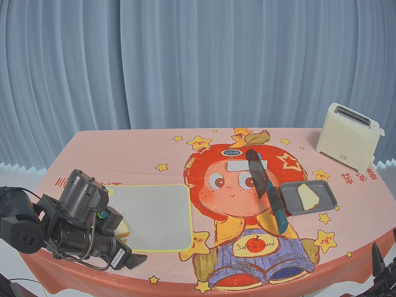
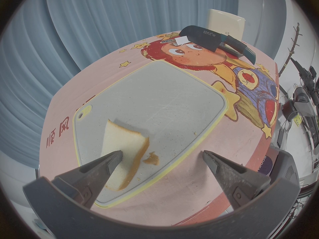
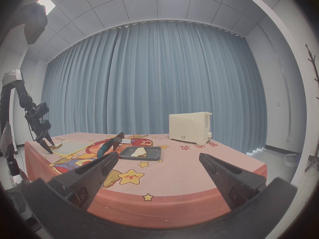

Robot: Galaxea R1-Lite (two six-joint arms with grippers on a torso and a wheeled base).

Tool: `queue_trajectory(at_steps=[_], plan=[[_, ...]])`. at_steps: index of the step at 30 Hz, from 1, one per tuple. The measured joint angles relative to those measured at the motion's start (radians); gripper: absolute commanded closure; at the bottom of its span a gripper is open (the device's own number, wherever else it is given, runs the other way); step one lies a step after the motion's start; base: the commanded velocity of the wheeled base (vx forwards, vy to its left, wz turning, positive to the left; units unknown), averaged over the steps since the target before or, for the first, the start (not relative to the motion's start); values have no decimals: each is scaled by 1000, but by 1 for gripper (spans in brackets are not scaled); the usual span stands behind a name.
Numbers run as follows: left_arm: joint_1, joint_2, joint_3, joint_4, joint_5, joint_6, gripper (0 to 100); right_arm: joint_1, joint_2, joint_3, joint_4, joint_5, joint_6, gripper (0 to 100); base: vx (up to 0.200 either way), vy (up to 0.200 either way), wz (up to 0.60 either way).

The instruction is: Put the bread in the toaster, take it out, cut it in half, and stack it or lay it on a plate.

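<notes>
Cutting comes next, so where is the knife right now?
In the head view the knife lies on the tablecloth, between the cutting board on its left and the grey tray close on its right.

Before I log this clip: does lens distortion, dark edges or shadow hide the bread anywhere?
Head view: the table edge bows and the light is even. Left wrist view: black ring at the corners, the cutting board bulges, the bread throws a soft shadow, and the open left claw overlaps its edge. Right wrist view: same dark ring, and the ceiling panel glares.
</notes>
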Motion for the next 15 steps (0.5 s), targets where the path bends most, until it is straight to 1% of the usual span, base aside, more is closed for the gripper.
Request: queue_trajectory(at_steps=[5,12,13,15], plan=[[13,9,0,-4,-4,2,0,0,0,0,0,0,0,0,0,0,0],[29,11,0,-3,-21,2,0,0,0,0,0,0,0,0,0,0,0],[30,11,0,-3,-22,3,100,0,0,0,0,0,0,0,0,0,0],[31,12,0,-2,-20,4,100,0,0,0,0,0,0,0,0,0,0]])
